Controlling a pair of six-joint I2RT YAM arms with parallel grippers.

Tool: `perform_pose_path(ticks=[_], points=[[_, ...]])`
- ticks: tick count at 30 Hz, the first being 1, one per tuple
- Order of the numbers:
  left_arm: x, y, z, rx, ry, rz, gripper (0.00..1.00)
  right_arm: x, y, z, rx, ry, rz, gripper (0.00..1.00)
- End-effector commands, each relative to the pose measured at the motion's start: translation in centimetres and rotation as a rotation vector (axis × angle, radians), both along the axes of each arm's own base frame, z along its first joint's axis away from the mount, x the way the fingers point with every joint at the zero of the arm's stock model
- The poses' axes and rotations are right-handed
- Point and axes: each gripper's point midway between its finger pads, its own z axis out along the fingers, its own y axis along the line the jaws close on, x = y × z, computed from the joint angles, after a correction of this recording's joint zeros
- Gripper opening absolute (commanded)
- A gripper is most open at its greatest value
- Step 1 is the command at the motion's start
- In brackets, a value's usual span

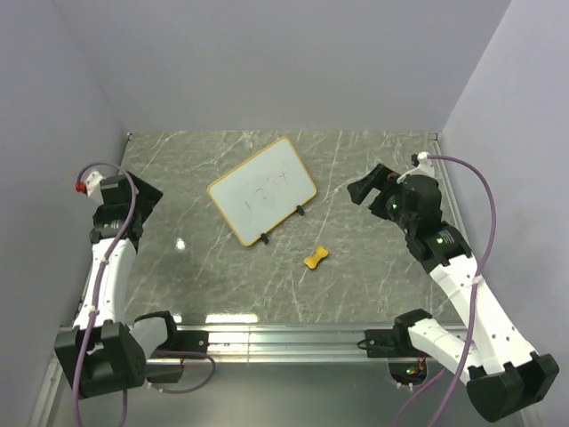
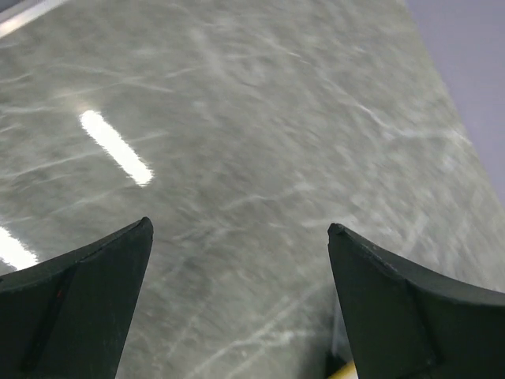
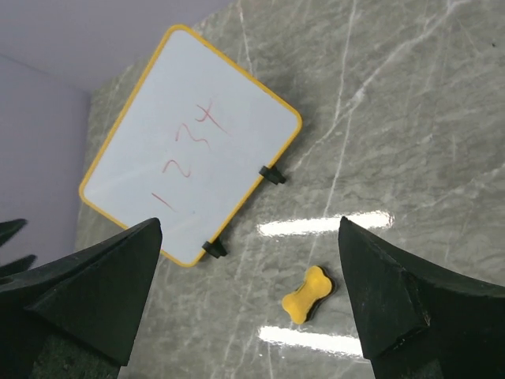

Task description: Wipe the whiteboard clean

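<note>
The whiteboard (image 1: 262, 189) lies flat and turned at an angle on the far middle of the table, with a yellow rim, two black clips on its near edge and faint handwriting. In the right wrist view the whiteboard (image 3: 189, 150) shows red strokes reading 1234. A small yellow bow-tie eraser (image 1: 315, 258) rests on the table just off the board's near right side, seen again as the eraser (image 3: 308, 294). My left gripper (image 1: 149, 197) hovers open left of the board; between its jaws (image 2: 239, 229) is only bare table. My right gripper (image 1: 369, 185) hovers open right of the board, the jaws (image 3: 250, 225) framing board and eraser below.
The grey marbled table (image 1: 373, 285) is closed in by pale walls at the left, back and right. An aluminium rail (image 1: 284, 338) runs along the near edge between the two arm bases. A sliver of yellow (image 2: 345, 371) shows beside my left gripper's right finger.
</note>
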Motion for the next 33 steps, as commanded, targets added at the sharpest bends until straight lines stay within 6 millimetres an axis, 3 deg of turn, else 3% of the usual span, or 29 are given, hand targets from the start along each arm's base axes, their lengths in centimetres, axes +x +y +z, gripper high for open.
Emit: perform_pose_path(ticks=[1,6,8,9,10,12,14,15,16,17,19,20,25,30,33], points=[[1.0,-4.7,4.2,0.042,-0.072,-0.28,0.99,0.3,0.3,-0.3,-0.045,0.034,0.024,1.0],[-0.4,-9.3,4.5,-0.055,-0.143,-0.475,1.0,0.3,1.5,1.3,-0.115,0.062,0.14,1.0],[-1.0,-10.9,6.3,-0.082,-0.234,-0.554,0.99,-0.4,0.8,-0.6,-0.164,0.209,0.121,1.0],[-1.8,-12.7,6.0,-0.137,-0.25,-0.639,0.99,0.0,0.9,-2.2,-0.19,0.302,0.123,1.0],[-2.3,-13.4,7.2,-0.138,-0.307,-0.679,0.99,-0.4,1.0,-1.6,-0.204,0.345,0.142,1.0],[-3.3,-14.6,6.4,-0.169,-0.311,-0.741,0.99,0.0,2.2,-2.6,-0.209,0.4,0.193,1.0],[-3.9,-14.8,6.3,-0.133,-0.342,-0.767,0.99,0.3,3.9,-2.4,-0.199,0.392,0.242,1.0],[-4.1,-14.7,4.6,-0.134,-0.323,-0.766,1.0,0.4,4.7,-1.9,-0.198,0.379,0.256,1.0],[-4.1,-14.8,4.2,-0.13,-0.332,-0.771,0.99,0.5,5.5,-1.7,-0.198,0.376,0.268,1.0],[-3.6,-15.0,4.8,-0.121,-0.377,-0.785,0.99,0.7,6.0,-2.7,-0.207,0.423,0.271,1.0],[-3.8,-17.0,3.7,-0.226,-0.396,-0.853,0.99,1.2,6.6,-2.5,-0.195,0.459,0.256,1.0],[-3.3,-17.7,2.9,-0.263,-0.384,-0.875,0.99,1.0,6.7,-3.9,-0.225,0.522,0.249,1.0],[-1.5,-21.4,1.2,-0.31,-0.339,-1.0,0.98,0.5,7.5,-5.7,-0.271,0.599,0.245,1.0],[0.0,-22.1,2.3,-0.257,-0.36,-1.042,0.98,-0.7,8.1,-8.0,-0.247,0.702,0.265,1.0],[0.5,-22.5,1.3,-0.255,-0.368,-1.09,0.97,-0.9,8.1,-8.4,-0.254,0.727,0.271,1.0]])
